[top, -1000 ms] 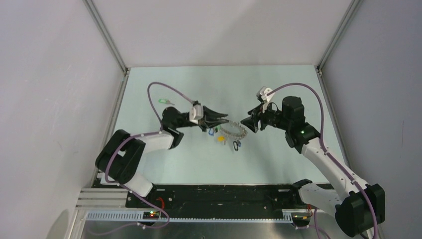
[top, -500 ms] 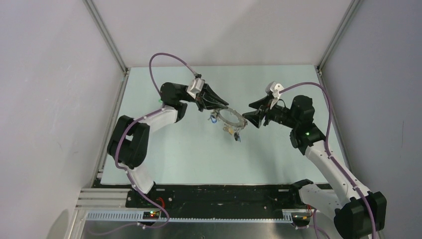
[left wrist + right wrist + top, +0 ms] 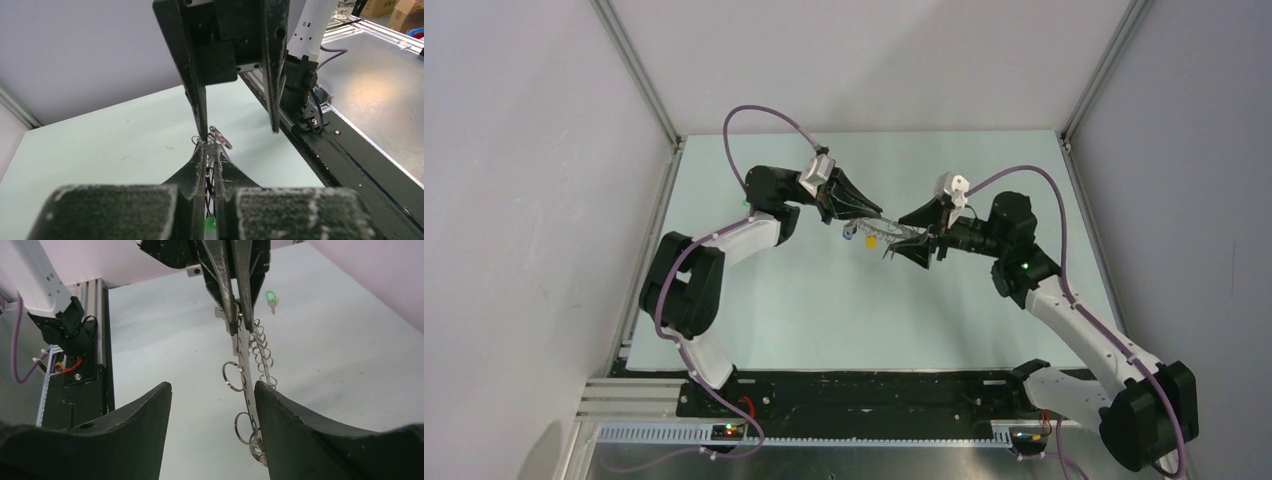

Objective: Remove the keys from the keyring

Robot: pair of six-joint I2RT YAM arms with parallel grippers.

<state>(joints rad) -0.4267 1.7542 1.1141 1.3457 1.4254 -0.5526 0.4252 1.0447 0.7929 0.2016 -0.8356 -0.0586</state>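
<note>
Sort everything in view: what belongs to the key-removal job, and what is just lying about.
Job: keyring, clamped by left gripper; keys hanging from it; open right gripper around it; green key loose on the table.
Lying about: purple cables; aluminium frame.

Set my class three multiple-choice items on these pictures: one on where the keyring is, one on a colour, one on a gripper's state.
1. The keyring is: A flat on the table; B in the left gripper; C in the right gripper.
2. The loose key has a head that is: A red; B white; C green.
3. The right gripper is: A open; B shut on the keyring; C out of view.

Answers: B, that gripper pinches its edge; C, the green head shows in the right wrist view; A, its jaws stand wide apart.
</note>
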